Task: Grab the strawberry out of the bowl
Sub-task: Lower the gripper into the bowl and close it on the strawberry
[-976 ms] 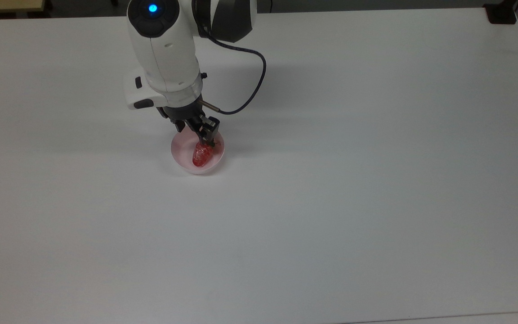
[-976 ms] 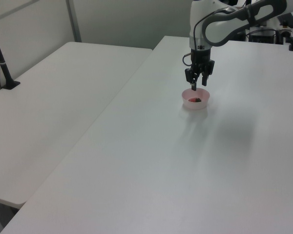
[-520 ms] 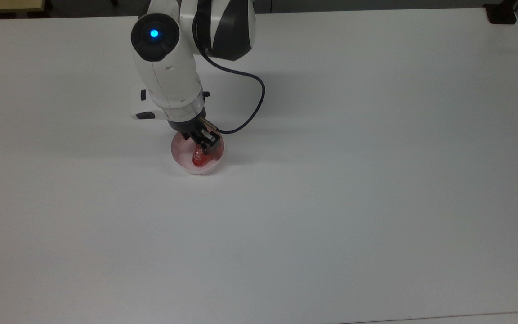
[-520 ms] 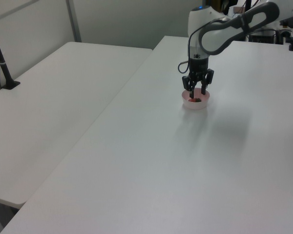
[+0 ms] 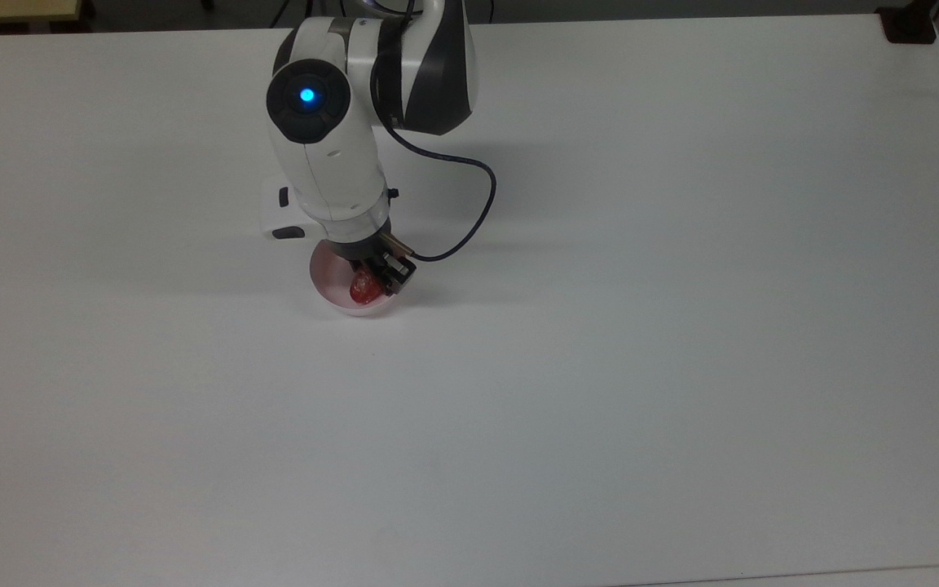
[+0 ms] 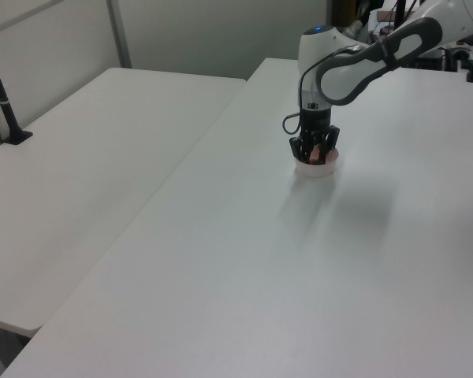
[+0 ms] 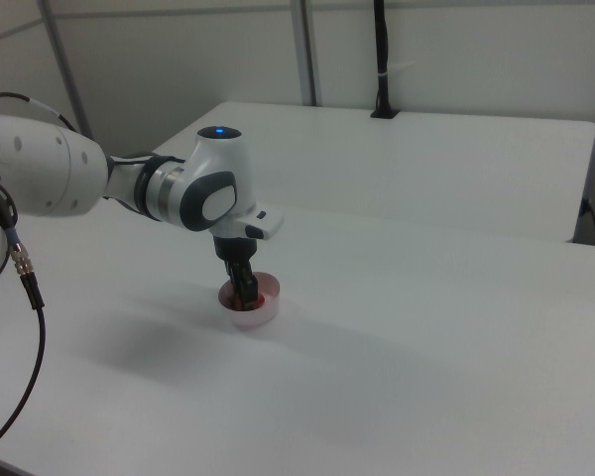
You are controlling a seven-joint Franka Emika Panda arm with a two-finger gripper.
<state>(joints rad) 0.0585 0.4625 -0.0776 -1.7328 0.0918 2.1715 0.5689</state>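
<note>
Strawberry: red, inside pink bowl, right of bowl centre in top view. Bowl: on white table, a little left of centre in top view. Gripper: lowered into bowl, fingers either side of strawberry; pinching or merely straddling: cannot tell. Black cable: looped right of wrist in top view.

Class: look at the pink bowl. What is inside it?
Inside the bowl lies a red strawberry, with the gripper lowered onto it. The arm covers the strawberry's cap end and the bowl's far rim.
</note>
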